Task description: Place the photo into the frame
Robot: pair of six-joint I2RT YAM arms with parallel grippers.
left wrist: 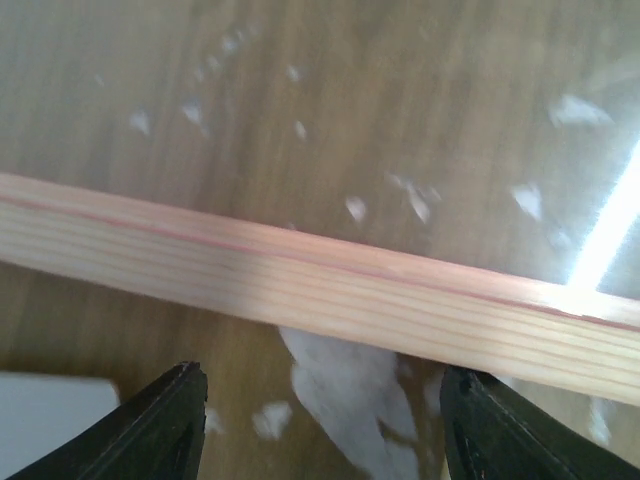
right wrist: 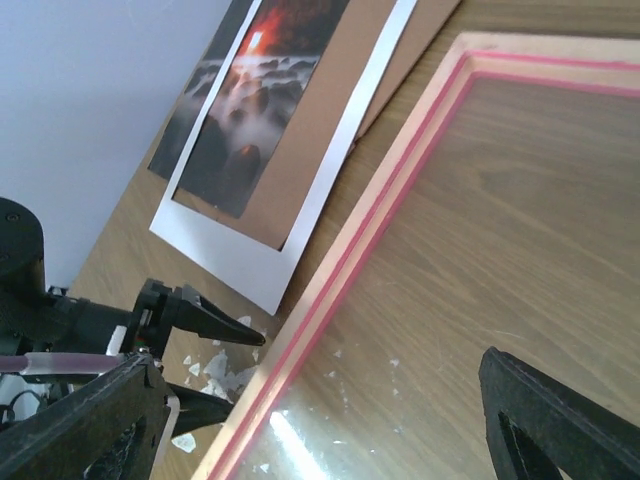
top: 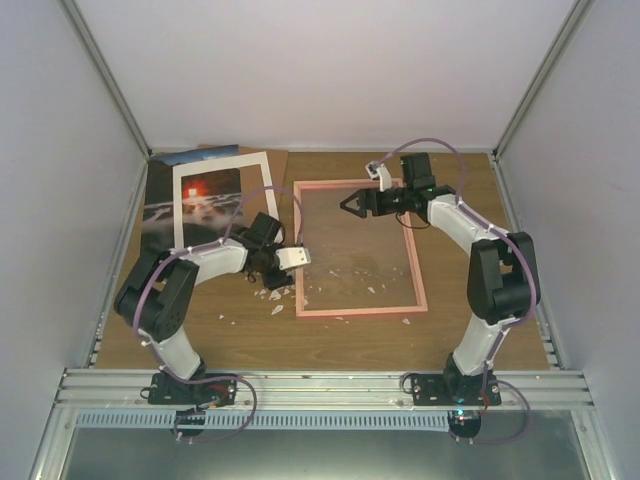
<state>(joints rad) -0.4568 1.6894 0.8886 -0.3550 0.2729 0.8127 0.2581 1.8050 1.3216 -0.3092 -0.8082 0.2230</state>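
The photo lies well left of the frame, toward the far corner. A white mat partly covers it; the mat's opening shows the red sun, and a dark strip of print sticks out past the mat's outer side. The print is probably light, thin and floppy, with a slick face that creases or smudges easily. Lying flat, it offers no lip. That exposed strip, on the side away from the frame, looks the best place to pinch. A brown backing board lies under the mat, its corner reaching toward the frame.

The left end effector sits at the frame's left rail, fingers partly open and empty. The right end effector hovers over the frame's far part, open wider and likewise empty.

White scraps litter the wood-grain worktop by the frame's near left corner. Pale walls close in three sides.
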